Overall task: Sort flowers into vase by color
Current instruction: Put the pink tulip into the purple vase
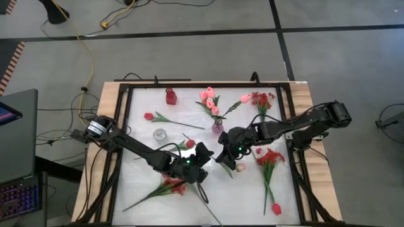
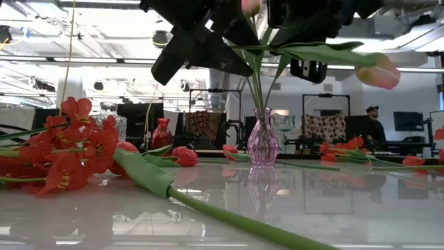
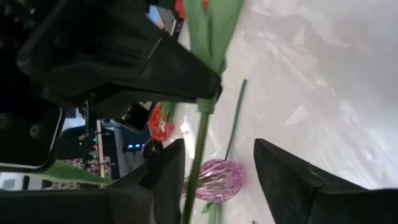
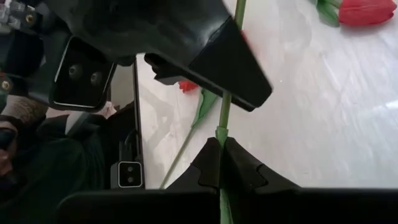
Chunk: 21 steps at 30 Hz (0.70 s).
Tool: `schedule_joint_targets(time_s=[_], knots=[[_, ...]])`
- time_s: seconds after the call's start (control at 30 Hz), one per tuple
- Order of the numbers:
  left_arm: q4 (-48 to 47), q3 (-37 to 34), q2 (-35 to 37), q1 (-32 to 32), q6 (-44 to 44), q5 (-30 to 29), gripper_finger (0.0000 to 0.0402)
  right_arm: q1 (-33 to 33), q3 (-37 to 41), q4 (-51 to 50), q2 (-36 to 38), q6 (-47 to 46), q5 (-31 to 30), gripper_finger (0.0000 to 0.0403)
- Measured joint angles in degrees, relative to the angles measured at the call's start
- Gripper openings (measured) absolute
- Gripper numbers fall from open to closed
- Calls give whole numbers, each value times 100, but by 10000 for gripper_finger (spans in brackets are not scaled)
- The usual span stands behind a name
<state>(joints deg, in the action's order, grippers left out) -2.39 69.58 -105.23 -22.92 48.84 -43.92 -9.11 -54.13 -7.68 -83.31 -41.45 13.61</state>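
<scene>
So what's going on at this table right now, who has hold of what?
The two arms meet mid-table over a flower stem. The right gripper is shut on the stem, while the left gripper straddles the same stem with its fingers apart. A pink vase already holds pink tulips. Red tulips and red sprays lie loose on the table, with a red vase standing empty.

A grey floor (image 1: 189, 44) crossed by dark seams carries a yellow cable (image 1: 88, 57) and black cords, while beyond the table ceiling lights (image 2: 90, 17) glow over desks, dark monitors (image 2: 406, 121) and a person (image 2: 373, 125) (partly hidden, standing far off).
</scene>
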Motion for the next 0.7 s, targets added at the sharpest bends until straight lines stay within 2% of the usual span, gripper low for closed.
schedule_joint_targets(time_s=[0.2, 0.5, 0.7], knots=[[13, 1, 0, 72, 46, 1, 122, 110, 0, -11, 0, 86, 134, 34], [39, 0, 0, 129, 116, 15, 11, 184, 0, -161, 0, 153, 168, 36], [44, 2, 2, 134, 129, 152, 2, 193, 0, -183, 0, 380, 172, 52]])
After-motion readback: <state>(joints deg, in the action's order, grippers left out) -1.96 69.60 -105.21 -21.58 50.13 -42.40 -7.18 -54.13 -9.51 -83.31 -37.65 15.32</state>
